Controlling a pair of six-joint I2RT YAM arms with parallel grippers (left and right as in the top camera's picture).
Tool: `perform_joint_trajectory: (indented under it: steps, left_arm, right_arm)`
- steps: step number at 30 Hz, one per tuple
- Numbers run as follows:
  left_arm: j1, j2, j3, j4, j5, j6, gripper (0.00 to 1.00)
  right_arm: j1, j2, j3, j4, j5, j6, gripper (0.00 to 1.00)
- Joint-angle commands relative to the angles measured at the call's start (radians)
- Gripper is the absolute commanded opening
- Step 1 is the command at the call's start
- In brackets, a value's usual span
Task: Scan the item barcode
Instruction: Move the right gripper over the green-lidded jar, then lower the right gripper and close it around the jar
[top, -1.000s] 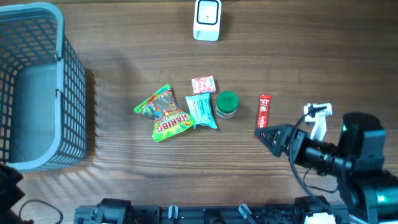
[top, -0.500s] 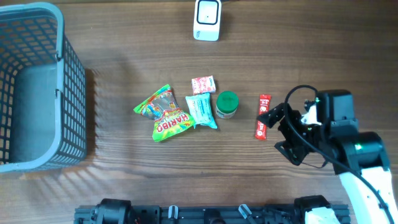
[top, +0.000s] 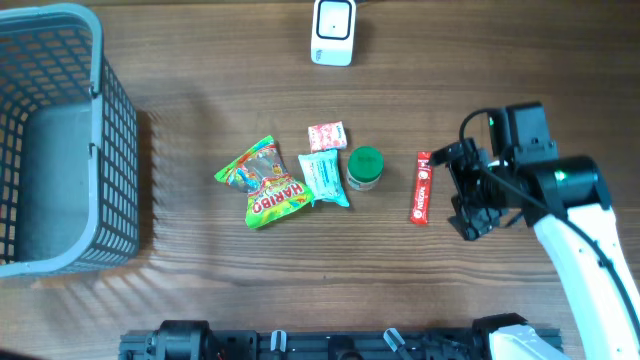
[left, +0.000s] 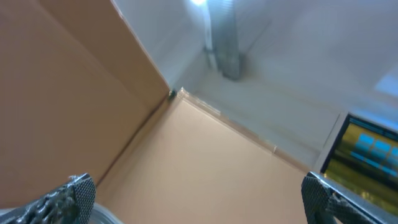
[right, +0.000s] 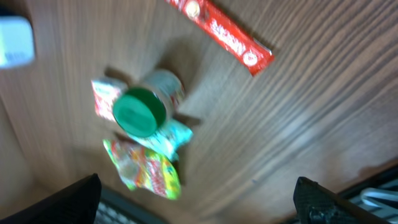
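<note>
The right gripper (top: 457, 191) hangs wide open and empty just beside the red stick sachet (top: 422, 187) toward the wooden table's (top: 200, 280) right edge, the white scanner (top: 333, 32) sits at its far edge, and the left gripper (left: 198, 196) gapes empty elsewhere.

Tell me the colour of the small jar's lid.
The jar lid is green; the overhead view shows it best.

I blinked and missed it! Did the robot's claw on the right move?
Yes. The right gripper went from the bottom end of the red stick up the picture, to alongside its right side.
</note>
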Motion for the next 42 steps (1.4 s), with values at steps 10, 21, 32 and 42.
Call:
perform_joint_trajectory:
  steps: [10, 21, 32, 42]
  left_arm:
    - [0.004, -0.003, -0.013, -0.386, 0.033, -0.055, 1.00]
    - [0.004, -0.003, -0.013, -0.505, 0.033, -0.055, 1.00]
    - [0.004, -0.003, -0.013, -0.546, 0.033, -0.055, 1.00]
    - [0.004, -0.003, -0.013, -0.547, 0.033, -0.055, 1.00]
  right_arm:
    - [0.026, 0.389, 0.131, -0.009, -0.037, 0.241, 0.99]
    - [0.195, 0.452, 0.236, 0.087, -0.036, 0.617, 0.99]
    - [0.251, 0.592, 0.236, 0.240, -0.078, 0.720, 1.00]
    - [0.251, 0.716, 0.236, 0.265, -0.088, 0.698, 1.00]
